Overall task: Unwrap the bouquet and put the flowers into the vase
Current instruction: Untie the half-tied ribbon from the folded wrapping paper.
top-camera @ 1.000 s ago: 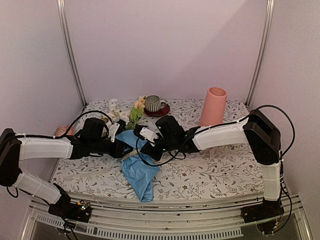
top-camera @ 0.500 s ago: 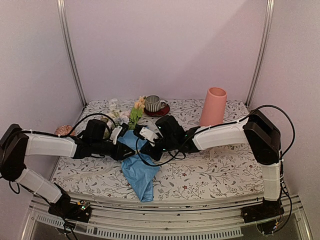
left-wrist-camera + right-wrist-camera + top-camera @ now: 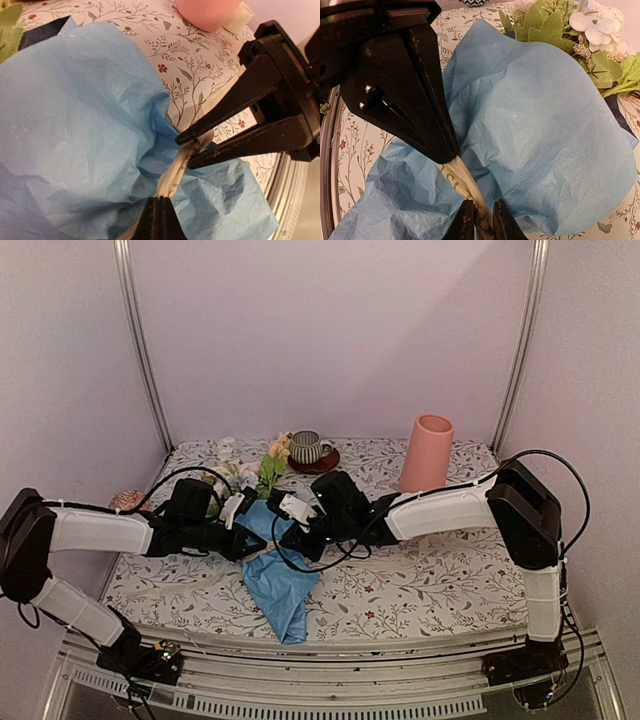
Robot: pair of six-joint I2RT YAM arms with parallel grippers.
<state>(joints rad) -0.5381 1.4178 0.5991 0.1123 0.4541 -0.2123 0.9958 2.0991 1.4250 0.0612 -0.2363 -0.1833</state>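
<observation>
The floral-print counter (image 3: pixel 450 575) fills the lower half of the top view; the bouquet (image 3: pixel 280 580) lies on it left of centre, its crinkled blue paper fanning toward the bottom edge and the flowers (image 3: pixel 268 468) pointing to the upper left; the vase (image 3: pixel 427 453) stands upright at the upper right, well apart from the bouquet; a striped cup (image 3: pixel 304 447) sits on a red saucer (image 3: pixel 326 462) at top centre. Both arms meet over the paper's waist — the left gripper (image 3: pixel 161 200) is pinched flat on the cream ribbon (image 3: pixel 174 172); the right gripper (image 3: pixel 481 207), barely parted, clasps the same ribbon just beside it.
</observation>
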